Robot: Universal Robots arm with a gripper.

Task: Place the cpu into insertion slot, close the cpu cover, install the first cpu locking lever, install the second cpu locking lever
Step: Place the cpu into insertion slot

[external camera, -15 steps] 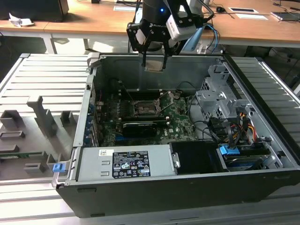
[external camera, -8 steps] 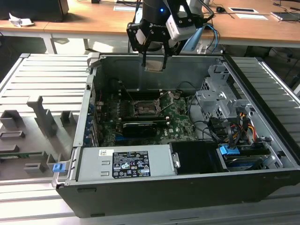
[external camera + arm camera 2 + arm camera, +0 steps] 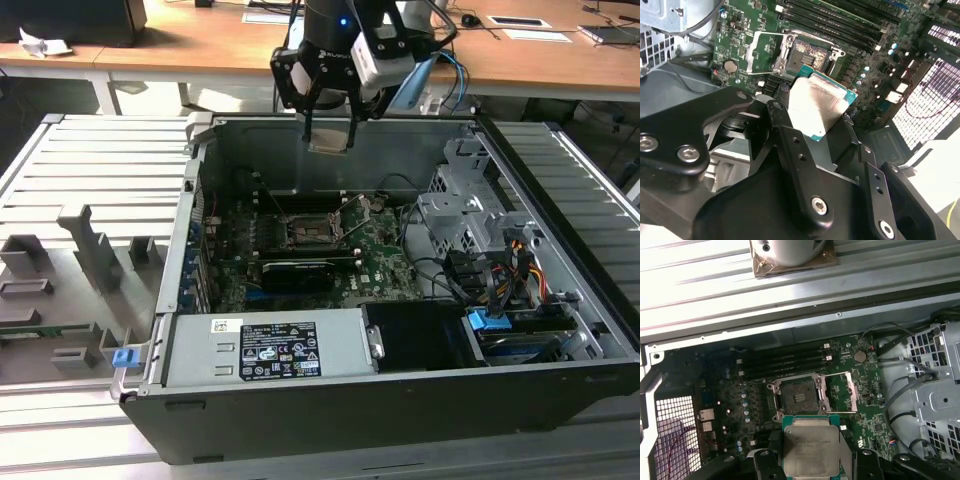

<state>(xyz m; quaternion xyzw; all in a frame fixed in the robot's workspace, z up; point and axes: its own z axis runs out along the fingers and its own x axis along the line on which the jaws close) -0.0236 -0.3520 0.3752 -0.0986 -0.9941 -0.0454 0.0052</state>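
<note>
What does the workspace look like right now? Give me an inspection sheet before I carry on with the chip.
Surface: ribbed metal table carrying an open computer case, motherboard exposed.
Job's things: chip held in the air above the board; socket empty; cover swung open beside it.
Clutter: grey fixture blocks on the table at the exterior view's left.
Grippers: gripper shut on the chip.
Cables: wire bundle by the drive cage at the exterior view's right, apart from the socket.
Surroundings: wooden desk behind the case.
</note>
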